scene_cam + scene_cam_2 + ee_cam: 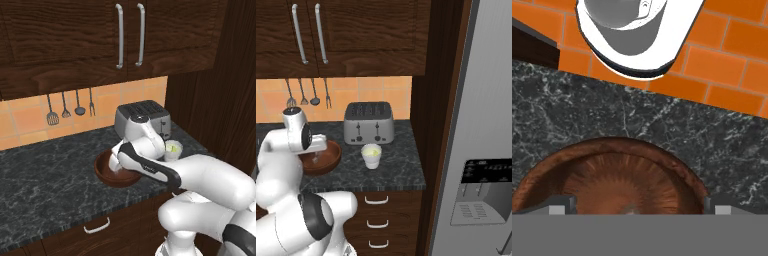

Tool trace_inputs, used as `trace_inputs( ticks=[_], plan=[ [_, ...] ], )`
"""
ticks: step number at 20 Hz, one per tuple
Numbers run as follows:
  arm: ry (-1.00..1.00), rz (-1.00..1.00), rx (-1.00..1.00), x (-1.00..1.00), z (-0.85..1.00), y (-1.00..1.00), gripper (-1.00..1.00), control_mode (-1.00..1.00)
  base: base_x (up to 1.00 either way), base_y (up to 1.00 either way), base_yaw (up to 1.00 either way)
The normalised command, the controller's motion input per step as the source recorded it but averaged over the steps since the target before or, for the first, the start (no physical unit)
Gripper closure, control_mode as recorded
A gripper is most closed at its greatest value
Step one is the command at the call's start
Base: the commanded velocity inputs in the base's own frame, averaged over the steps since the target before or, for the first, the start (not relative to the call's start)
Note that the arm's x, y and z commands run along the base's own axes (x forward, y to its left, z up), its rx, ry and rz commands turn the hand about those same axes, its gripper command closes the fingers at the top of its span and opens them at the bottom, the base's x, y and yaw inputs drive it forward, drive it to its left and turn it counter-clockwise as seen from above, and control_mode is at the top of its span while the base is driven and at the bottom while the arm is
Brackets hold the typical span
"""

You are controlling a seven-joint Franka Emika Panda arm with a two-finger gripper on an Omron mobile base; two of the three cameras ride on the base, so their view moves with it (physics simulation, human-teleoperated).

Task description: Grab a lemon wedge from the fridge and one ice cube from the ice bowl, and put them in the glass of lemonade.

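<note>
Dark marble counter (45,180) runs under wooden wall cabinets (75,40) and an orange tiled backsplash (25,120), where four utensils (70,107) hang in a row. On this counter we see the ice bowl (102,170), a shallow reddish-brown dish, sitting in front of the silver toaster (145,117). Our gripper (637,209) reaches down into the bowl; in the hand view its two finger tips (559,204) stand far apart, one near each side of the bowl's ribbed inside, so the jaws are wide and hold nothing. We cannot make out an ice cube clearly: only a small pale patch shows at the bowl's middle, low in the hand view.

Just right of the bowl and in front of the toaster stands the glass of lemonade (371,156), upright, apart from the bowl. A yellow-green bit shows at its top, which looks like the lemon wedge (172,147), though it is too small for us to be sure. Further right, past a dark wooden panel (433,125), the grey fridge (486,125) rises with its black dispenser panel (488,172).
</note>
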Motion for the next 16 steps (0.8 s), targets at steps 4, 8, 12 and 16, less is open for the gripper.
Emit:
trace_inputs(
  ticks=[4,8,12,16],
  plan=[
    [0.02,0.0,0.0,0.15,-0.16,0.0,-1.0,-1.0,0.0,0.0,0.0],
    [0.03,0.0,0.0,0.13,-0.16,0.03,-1.0,-1.0,0.0,0.0,0.0],
    [0.03,0.0,0.0,0.08,-0.24,0.06,-1.0,-1.0,0.0,0.0,0.0],
    [0.0,0.0,0.0,0.09,-0.38,0.11,-1.0,-1.0,0.0,0.0,0.0]
  ],
)
